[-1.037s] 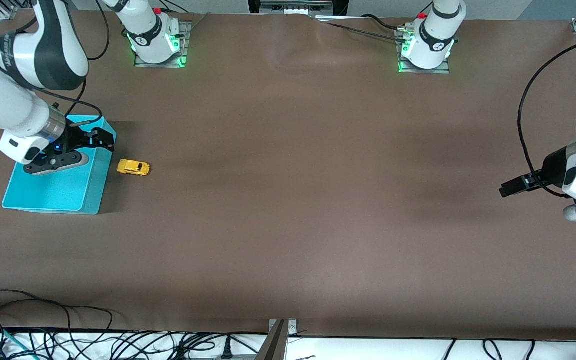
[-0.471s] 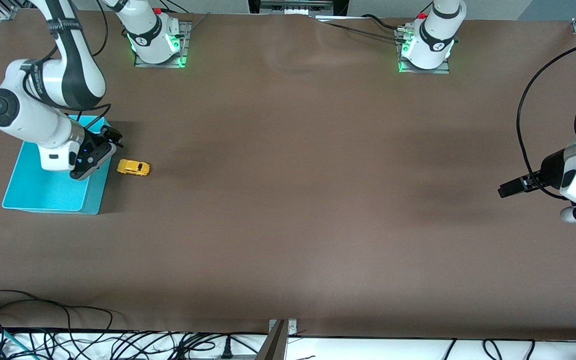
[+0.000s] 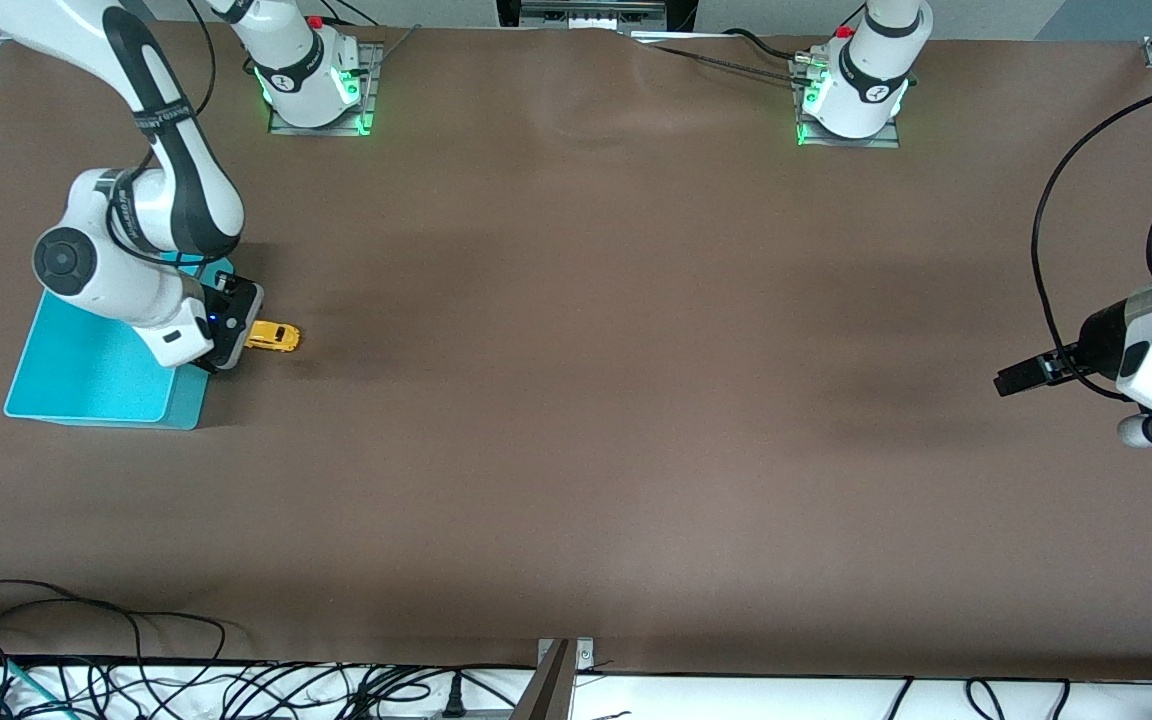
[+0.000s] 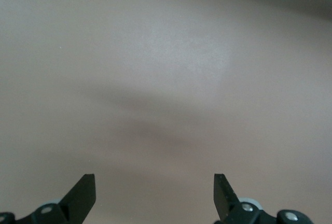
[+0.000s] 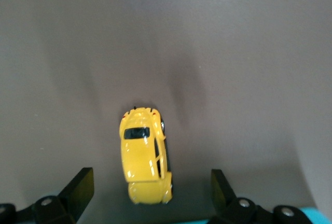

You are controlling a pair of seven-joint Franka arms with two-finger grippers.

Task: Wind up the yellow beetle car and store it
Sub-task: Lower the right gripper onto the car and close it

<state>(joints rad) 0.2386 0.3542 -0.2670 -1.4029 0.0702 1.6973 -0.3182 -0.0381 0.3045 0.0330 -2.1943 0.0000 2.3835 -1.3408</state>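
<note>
A: Looking down from the front camera: yellow beetle car (image 3: 273,336) sits on the brown table (image 3: 576,400), just beside the cyan bin (image 3: 86,370), on the bin's 3 o'clock edge in that view, toward the middle of the table. Right gripper (image 3: 236,335) hangs over the bin's edge and the car's end; its body hides part of the car.

B: Right wrist view fills that in. Whole car (image 5: 145,154) visible, on its wheels, roof up, lying lengthwise between the two dark fingers (image 5: 80,187). Claw released, fingers spread wide, neither one touching the car. A sliver of cyan shows at the 5 o'clock corner.

A: Left gripper (image 3: 1021,375)?

B: Waiting over bare table at the left arm's end, well apart from car and bin. Front view gives only a dark stub. Left wrist view shows the fingertips (image 4: 83,193) parted, released, nothing between them but tabletop (image 4: 166,79).
</note>
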